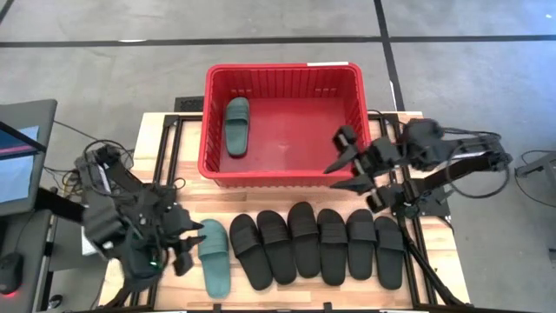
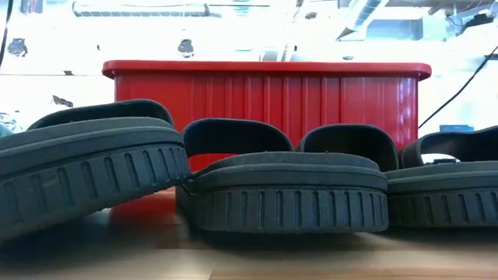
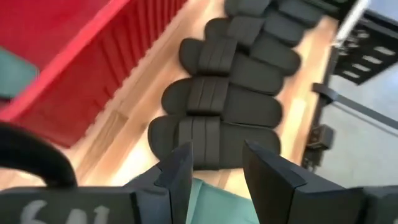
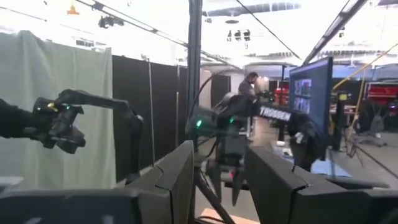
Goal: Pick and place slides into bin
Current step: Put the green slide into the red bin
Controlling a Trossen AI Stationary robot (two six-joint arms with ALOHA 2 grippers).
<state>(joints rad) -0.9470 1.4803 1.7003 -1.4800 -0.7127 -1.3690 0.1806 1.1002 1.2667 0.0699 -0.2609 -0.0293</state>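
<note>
Red ribbed plastic: the bin sits at the table's far side, one sage-green slide already inside by its left wall. High view: second green slide lies at the left end of the front row, beside six black slides. Left gripper hovers at that green slide's edge. Right gripper hangs, fingers spread, empty, at the bin's right front corner.

Low view: black soles crowd the foreground, red bin wall behind. No arms visible.

Left wrist view: fingers parted, empty, green slide just beneath.

Right wrist view: fingers apart, pointing into the room; a person stands far off.

Risks, as judged: soft rubber may fold or slip from a shallow pinch; neighbouring black slide lies close, could drag along.

Writing: pale marks on left wrist housing, possibly "641"; an arm label beyond, probably "TROSSEN".
</note>
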